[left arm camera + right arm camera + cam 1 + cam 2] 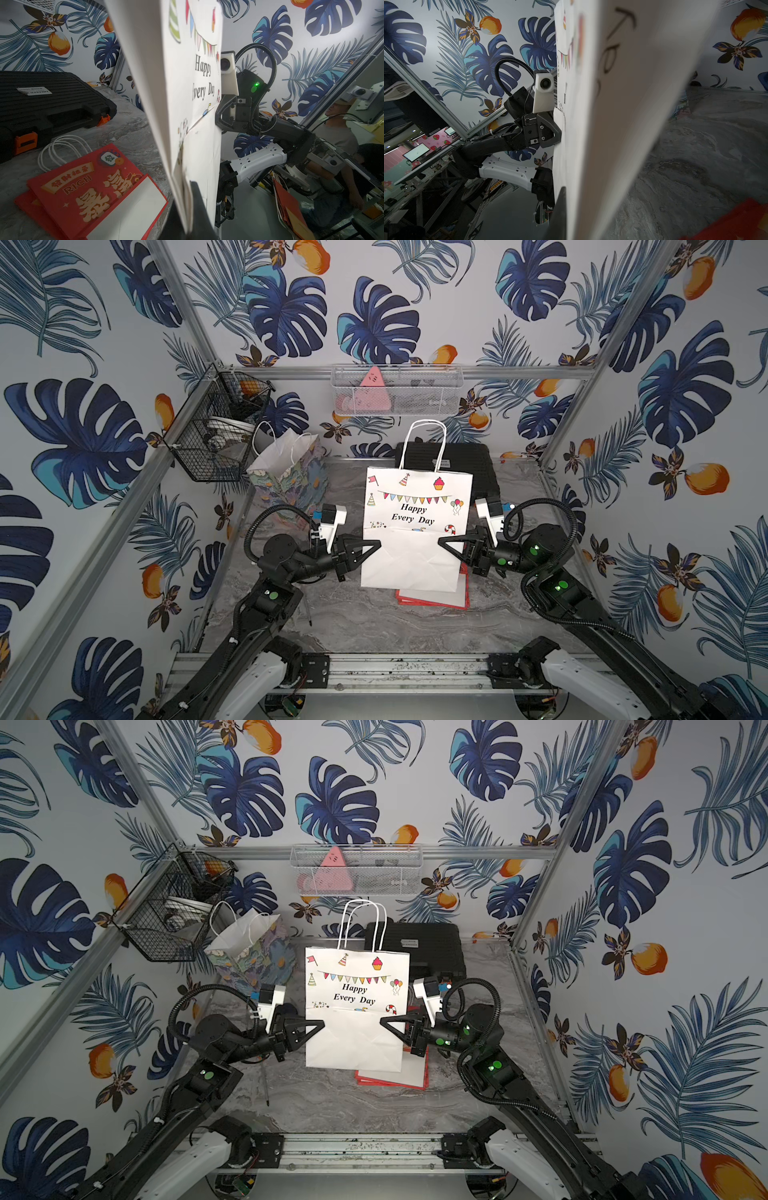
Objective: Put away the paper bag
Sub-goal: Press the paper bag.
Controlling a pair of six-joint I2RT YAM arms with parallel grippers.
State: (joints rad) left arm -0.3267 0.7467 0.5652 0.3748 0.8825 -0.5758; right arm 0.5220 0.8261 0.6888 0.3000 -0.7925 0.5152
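Left claw [376, 542] and right claw [442, 540] are clamped shut on opposite edges of the paper bag [415, 506] between them. We should move both together, lest it tear.

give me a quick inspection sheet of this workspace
surface: grey marbled tabletop, no spills seen
job's things: white paper bag printed Happy Every Day, flattened, bottom flap folded up, held above red paper bags lying flat
clutter: black plastic case at the back; floral paper bag standing back left
grippers: left gripper and right gripper each shut on a side edge of the white paper bag
cables: black corrugated cable loops at each wrist, clear of the bag
surroundings: black wire basket and white mesh basket on the frame; leaf wallpaper
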